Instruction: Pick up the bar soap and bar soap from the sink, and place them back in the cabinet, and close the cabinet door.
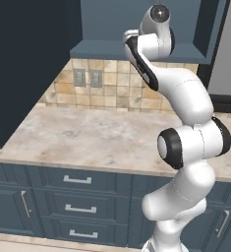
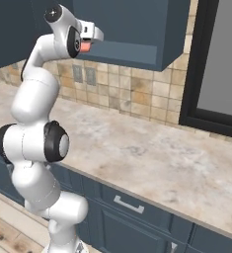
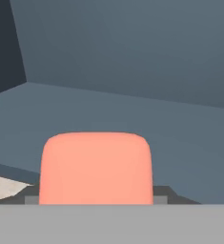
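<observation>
A salmon bar soap [image 3: 95, 167] sits between my gripper's [image 3: 95, 196] dark fingertips, which are shut on it. In the right base view the bar soap [image 2: 85, 47] shows as a small pink patch at the raised hand, level with the bottom front edge of the dark blue-grey upper cabinet [image 2: 137, 29]. The hand view looks onto the cabinet's inner floor and back wall [image 3: 132, 57]. In the left base view the cabinet [image 1: 112, 19] is open, and the cabinet door [image 1: 28, 64] stands swung out at the left. The sink is out of view.
A beige marble counter [image 1: 87, 133] runs below the cabinet, backed by tan tiles with two wall outlets [image 1: 87, 78]. Blue drawers [image 1: 77, 179] with short handles sit under it. A tall dark-framed grey panel [image 2: 216, 64] stands at the right.
</observation>
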